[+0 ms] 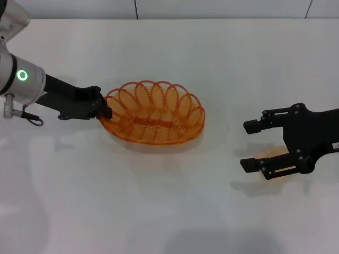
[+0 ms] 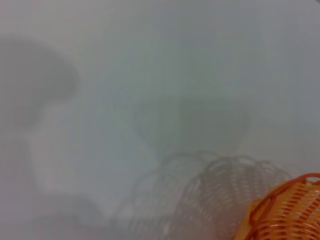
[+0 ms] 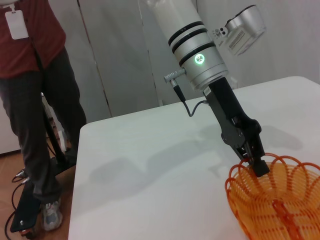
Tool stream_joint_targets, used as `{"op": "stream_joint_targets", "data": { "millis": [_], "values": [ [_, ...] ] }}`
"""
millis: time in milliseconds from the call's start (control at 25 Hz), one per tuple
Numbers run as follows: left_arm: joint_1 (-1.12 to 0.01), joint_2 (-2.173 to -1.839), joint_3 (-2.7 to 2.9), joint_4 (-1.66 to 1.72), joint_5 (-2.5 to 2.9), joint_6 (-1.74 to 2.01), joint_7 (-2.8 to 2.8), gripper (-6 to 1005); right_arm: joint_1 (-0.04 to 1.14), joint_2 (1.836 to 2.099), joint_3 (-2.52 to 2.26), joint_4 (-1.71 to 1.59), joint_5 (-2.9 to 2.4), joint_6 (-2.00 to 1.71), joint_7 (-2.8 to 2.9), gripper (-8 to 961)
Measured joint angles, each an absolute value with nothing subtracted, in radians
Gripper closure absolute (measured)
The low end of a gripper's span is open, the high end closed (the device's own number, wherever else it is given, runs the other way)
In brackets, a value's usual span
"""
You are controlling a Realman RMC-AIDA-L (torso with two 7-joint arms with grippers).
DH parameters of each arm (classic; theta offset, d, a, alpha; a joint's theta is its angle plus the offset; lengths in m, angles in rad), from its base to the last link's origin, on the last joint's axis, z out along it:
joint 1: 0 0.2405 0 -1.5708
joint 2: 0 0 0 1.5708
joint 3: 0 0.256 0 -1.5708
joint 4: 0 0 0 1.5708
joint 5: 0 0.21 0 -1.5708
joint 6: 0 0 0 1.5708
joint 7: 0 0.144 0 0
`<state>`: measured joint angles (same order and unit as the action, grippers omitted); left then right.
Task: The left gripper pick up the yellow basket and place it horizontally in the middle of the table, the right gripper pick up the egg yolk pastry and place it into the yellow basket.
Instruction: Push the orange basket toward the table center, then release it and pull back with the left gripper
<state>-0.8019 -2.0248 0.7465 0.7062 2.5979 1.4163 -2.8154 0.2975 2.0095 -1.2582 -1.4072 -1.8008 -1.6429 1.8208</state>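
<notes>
White table (image 1: 212, 58); left gripper (image 1: 104, 110) jaws clamped on orange basket (image 1: 153, 112) rim; right gripper (image 1: 255, 145) jaws wide (empty).

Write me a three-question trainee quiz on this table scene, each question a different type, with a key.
1. True or false: the left pincer grips the basket at its rim.
2. Multiple choice: the basket's inside holds A) a pastry, B) nothing, C) a cup.
3. Fill in: the right pincer is ____, off to the basket's right above the table.

Key: 1 true. 2 B. 3 open, with a small orange-tinted thing partly hidden under its lower finger; what it is cannot be told.
</notes>
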Motion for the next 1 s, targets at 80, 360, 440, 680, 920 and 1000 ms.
{"op": "stream_joint_targets", "data": {
  "millis": [80, 360, 440, 680, 920, 1000],
  "values": [
    [-0.804, -2.025, 0.747, 0.706, 2.600, 1.415, -2.814, 878, 0.298, 2.010, -1.259, -1.407, -1.800, -1.643, 1.821, 184],
    [-0.807, -2.028, 0.749, 0.706, 2.602, 1.410, -2.811, 870, 0.298, 2.010, -1.259, -1.408, -1.799, -1.643, 1.821, 184],
    [-0.807, -2.029, 0.749, 0.706, 2.602, 1.409, -2.811, 868, 0.298, 2.010, -1.259, -1.409, -1.799, -1.643, 1.821, 184],
    [-0.804, -2.032, 0.749, 0.700, 2.602, 1.396, -2.811, 861, 0.298, 2.010, -1.259, -1.410, -1.799, -1.643, 1.821, 184],
    [-0.811, -2.035, 0.749, 0.679, 2.599, 1.382, -2.809, 855, 0.298, 2.009, -1.259, -1.410, -1.799, -1.644, 1.821, 184],
    [-0.814, -2.037, 0.749, 0.678, 2.596, 1.381, -2.808, 853, 0.298, 2.009, -1.259, -1.410, -1.799, -1.645, 1.821, 184]
  ]
}}
